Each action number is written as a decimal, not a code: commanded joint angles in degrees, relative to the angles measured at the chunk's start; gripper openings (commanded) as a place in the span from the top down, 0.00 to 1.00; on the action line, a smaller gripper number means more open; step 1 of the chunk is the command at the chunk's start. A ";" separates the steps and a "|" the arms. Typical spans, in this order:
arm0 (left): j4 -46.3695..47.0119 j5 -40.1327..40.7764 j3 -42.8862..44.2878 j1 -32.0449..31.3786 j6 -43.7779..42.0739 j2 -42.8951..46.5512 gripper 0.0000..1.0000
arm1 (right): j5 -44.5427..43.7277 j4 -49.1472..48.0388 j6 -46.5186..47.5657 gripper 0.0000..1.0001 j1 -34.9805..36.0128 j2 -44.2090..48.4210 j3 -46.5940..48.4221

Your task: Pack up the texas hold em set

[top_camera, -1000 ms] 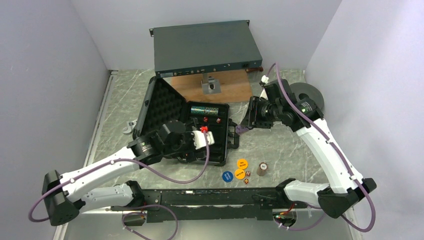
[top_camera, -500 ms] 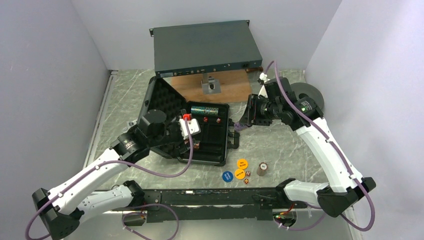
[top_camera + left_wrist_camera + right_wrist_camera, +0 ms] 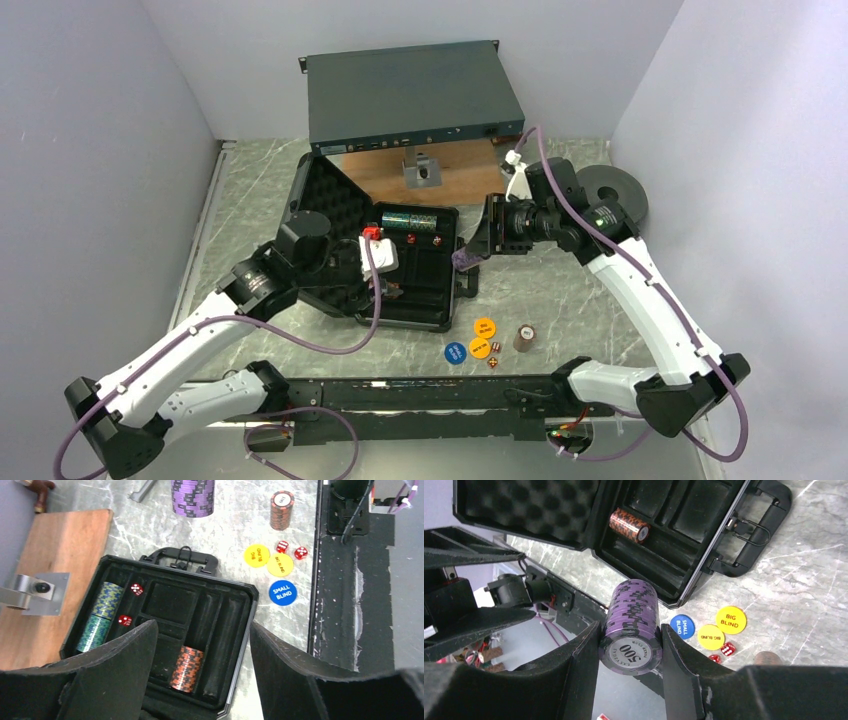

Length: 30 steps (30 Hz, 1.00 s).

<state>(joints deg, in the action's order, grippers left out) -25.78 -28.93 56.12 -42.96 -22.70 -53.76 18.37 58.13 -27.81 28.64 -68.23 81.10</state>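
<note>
I count five chip stacks; four red dice; two yellow discs; one blue disc; one black case.

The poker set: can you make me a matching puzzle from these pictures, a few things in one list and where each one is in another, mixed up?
Things
1. purple chip stack
2. orange chip stack
3. blue disc
4. left gripper

Places or states
a. open and empty, above the case
b. lying on its side in a slot of the case
c. clamped in the right gripper
d. flat on the table beside two yellow discs

Pairs: 1-c, 2-b, 3-d, 4-a
</note>
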 commanded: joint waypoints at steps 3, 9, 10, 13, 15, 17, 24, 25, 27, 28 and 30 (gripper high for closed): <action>-1.49 -5.34 2.24 0.33 -0.26 -0.23 0.24 | 7.24 -8.79 2.47 1.00 0.05 5.27 -1.90; 4.51 -3.78 0.87 0.17 4.88 -0.81 0.21 | 16.20 -15.27 2.59 1.00 0.09 5.66 -6.12; 6.39 -4.21 0.50 0.10 6.31 -1.28 0.20 | 17.89 -16.85 2.51 1.00 0.10 5.65 -7.27; 8.94 -3.15 0.57 -1.56 8.00 -3.32 0.20 | 19.96 -21.06 1.84 1.00 0.18 5.71 -10.18; 10.47 -1.19 0.57 -2.70 8.92 -4.58 0.20 | 21.51 -23.01 1.51 1.00 0.38 5.38 -11.23; 11.13 -1.05 1.00 -3.08 9.16 -5.89 0.21 | 22.37 -24.45 1.21 1.00 0.89 5.02 -12.35; 11.79 -3.37 2.34 -3.18 10.70 -9.35 0.21 | 22.32 -26.72 1.31 1.00 3.58 4.04 -14.23; 11.56 -4.12 2.63 -3.16 10.89 -9.88 0.22 | 22.32 -27.18 1.23 1.00 3.94 4.09 -14.43; 11.21 -5.31 3.12 -3.26 10.95 -10.78 0.23 | 22.41 -27.76 1.16 1.00 4.39 3.81 -14.55; 11.25 -5.59 3.24 -3.27 11.12 -11.14 0.23 | 22.41 -27.73 1.25 1.00 4.58 3.54 -14.35; 11.44 -5.29 3.41 -3.29 11.54 -11.81 0.24 | 22.29 -27.99 1.36 1.00 5.06 3.04 -14.30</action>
<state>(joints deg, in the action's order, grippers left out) -16.60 -31.75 56.53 -45.95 -12.60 -64.64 38.11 36.67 -26.11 32.91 -65.14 65.89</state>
